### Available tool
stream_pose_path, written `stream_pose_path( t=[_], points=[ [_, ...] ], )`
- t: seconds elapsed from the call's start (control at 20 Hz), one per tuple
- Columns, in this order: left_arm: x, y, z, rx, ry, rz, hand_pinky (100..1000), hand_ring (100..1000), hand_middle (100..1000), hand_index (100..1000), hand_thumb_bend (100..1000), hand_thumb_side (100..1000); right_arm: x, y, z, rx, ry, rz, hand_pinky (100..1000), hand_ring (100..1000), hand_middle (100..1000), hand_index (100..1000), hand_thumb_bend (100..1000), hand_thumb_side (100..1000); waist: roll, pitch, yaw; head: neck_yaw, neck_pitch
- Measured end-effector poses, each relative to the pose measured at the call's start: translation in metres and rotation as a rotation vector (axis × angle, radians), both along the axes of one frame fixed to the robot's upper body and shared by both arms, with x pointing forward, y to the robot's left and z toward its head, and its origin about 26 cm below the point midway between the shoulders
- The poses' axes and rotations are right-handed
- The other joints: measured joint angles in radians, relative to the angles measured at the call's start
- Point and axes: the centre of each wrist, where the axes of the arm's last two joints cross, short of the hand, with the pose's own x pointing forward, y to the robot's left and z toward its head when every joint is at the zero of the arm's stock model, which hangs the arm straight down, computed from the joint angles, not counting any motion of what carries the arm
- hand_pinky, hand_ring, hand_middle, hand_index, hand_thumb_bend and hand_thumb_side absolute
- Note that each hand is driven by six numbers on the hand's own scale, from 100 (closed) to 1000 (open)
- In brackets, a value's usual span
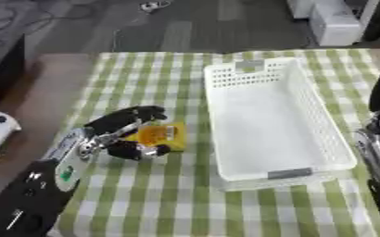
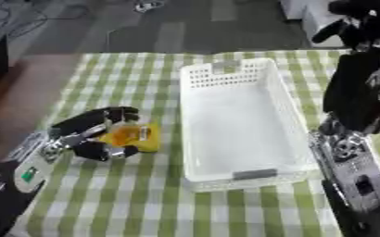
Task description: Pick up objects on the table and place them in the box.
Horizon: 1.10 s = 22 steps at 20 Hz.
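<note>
While your left hand is open round the yellow packet, bare cloth separates it from the basket. Your right hand hangs open, raised past the basket's far right corner

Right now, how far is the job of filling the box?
Nothing is placed yet: the white box holds nothing. Not yet in hand: the left hand is open around a yellow packet on the checked tablecloth. Left: lifting it into the box. The right hand is raised.

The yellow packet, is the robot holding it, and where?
Not yet: the left hand has its fingers open round the yellow packet's left end, on the checked tablecloth beside the white basket.
</note>
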Motion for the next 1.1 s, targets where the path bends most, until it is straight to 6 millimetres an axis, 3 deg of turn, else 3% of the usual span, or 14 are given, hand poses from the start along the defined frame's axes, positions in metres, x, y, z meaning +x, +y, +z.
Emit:
stream_pose_path(
  t=[1.1],
  points=[
    [0.007, 0.004, -0.011, 0.048, 0.009, -0.015, 966, 860, 941, 945, 492, 947, 0.002, 0.002, 0.004, 0.007, -0.013, 0.012, 369, 618, 638, 738, 100, 932, -0.004, 0.005, -0.01, 0.017, 0.0]
  ],
)
